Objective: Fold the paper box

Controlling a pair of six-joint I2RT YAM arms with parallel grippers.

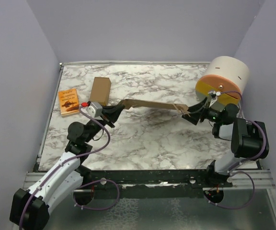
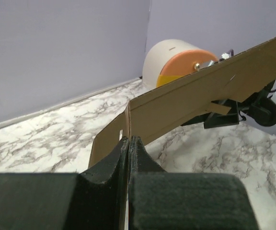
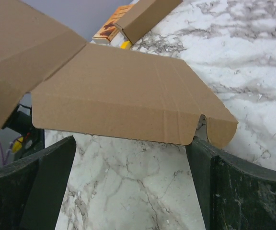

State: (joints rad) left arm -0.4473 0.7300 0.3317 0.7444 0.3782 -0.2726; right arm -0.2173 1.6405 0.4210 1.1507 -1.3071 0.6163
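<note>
**Top external view: paper box sheet carried by one pinch only**

Far left, an orange booklet (image 1: 69,102) lies flat on the marble table (image 1: 152,141). A narrow cardboard box (image 1: 100,91) lies just to its right. Neither is part of the work.

The left gripper (image 1: 115,111) is fully closed on the left edge of the paper box (image 1: 152,105). The left wrist view shows both fingers pressed together on the cardboard at a crease. The paper box is an unfolded die-cut sheet, lifted off the table and spanning the middle of the scene between the two arms, sloping down toward the right.

The right gripper (image 1: 191,115) stands at the sheet's right end with its jaws wide apart and grips nothing. The right wrist view shows the sheet's edge and a rounded corner tab just ahead of the fingers. Contact cannot be confirmed.

Far right, a white drum (image 1: 223,79) with an orange and yellow face sits close behind the right gripper.

Risks, as judged:
- With one narrow hold, the sheet may pivot or slip out of the left fingers.
- If the right jaws close here, they may catch the small tab rather than the panel and bend it off the score line.
- If the arms pull apart, the left-hand crease may tear.
- Swinging the sheet leftward may knock the narrow cardboard box; backing the right arm may strike the drum.
</note>
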